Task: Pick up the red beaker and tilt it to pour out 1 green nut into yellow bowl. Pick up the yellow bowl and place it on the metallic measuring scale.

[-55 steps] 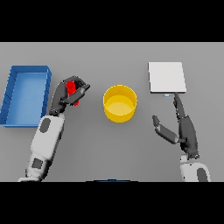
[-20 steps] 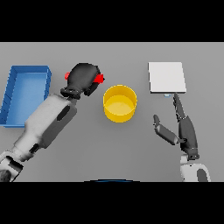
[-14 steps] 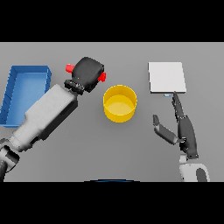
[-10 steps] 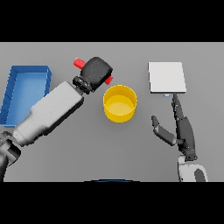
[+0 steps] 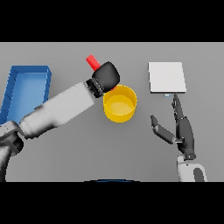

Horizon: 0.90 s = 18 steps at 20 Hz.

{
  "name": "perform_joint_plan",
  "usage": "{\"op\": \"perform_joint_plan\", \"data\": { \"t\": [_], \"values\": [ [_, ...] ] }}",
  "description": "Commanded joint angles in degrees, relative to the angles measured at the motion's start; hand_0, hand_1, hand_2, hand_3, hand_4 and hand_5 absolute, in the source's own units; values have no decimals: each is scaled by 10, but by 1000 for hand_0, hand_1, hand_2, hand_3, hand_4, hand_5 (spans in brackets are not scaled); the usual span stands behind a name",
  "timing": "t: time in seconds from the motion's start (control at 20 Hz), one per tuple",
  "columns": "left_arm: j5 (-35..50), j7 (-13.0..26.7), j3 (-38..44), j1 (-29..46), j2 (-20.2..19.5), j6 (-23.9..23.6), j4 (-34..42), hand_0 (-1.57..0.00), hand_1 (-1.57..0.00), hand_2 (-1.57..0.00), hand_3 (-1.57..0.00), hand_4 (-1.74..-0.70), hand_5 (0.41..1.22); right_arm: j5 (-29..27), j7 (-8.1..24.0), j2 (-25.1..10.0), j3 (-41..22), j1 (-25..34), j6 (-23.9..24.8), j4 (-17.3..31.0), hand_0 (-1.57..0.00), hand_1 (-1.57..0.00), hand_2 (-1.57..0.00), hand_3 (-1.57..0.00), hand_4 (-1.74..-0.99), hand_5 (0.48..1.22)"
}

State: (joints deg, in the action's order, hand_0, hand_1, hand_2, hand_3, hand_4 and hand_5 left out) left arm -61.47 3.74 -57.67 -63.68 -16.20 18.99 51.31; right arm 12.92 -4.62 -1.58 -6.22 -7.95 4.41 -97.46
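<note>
— Upper centre of frame, what have I got?

— My left hand point(image 5: 106, 76) is clamped on the red beaker point(image 5: 92, 62), just above the yellow bowl point(image 5: 120, 103) rim. My right hand point(image 5: 179, 129) idles lower right, fingers apart.

— Handling?

— Bowl looks light, rigid, probably slick; I'd grip its wall.

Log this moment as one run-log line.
left hand: holds red beaker beside yellow bowl | right hand: open, idle | metallic measuring scale: bare
</note>
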Motion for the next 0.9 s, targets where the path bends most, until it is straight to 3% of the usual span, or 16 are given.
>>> {"op": "perform_joint_plan", "data": {
  "t": [0.0,0.2,0.45,0.7,0.85],
  "values": [
    [-7,-11,-8,-14,-1,-3,-11,-1571,-1571,-1571,-1551,-1738,1221,3,-4,2,-2,-1,2,0,1,1,1,1,-1286,618],
    [-32,-19,-44,-47,13,-9,-41,-1571,-1571,-1571,-1563,-1738,1221,18,-5,3,-9,-7,8,-7,1,1,1,1,-1270,588],
    [-53,-55,-95,-83,12,18,-53,-1571,-1571,-1571,-1568,-1735,1221,25,3,-3,-6,-5,14,-8,1,1,1,1,-1216,585],
    [-77,-76,-139,-113,26,-8,-86,-1571,-1571,-1571,-1570,-1734,1221,27,-4,-2,-5,-1,17,-3,1,1,1,1,-1209,593],
    [-73,-93,-146,-137,10,6,-69,-1571,-1571,-1571,-1571,-1731,1221,35,-12,-3,-10,-11,19,-11,1,1,1,1,-1206,592]
  ]
}}
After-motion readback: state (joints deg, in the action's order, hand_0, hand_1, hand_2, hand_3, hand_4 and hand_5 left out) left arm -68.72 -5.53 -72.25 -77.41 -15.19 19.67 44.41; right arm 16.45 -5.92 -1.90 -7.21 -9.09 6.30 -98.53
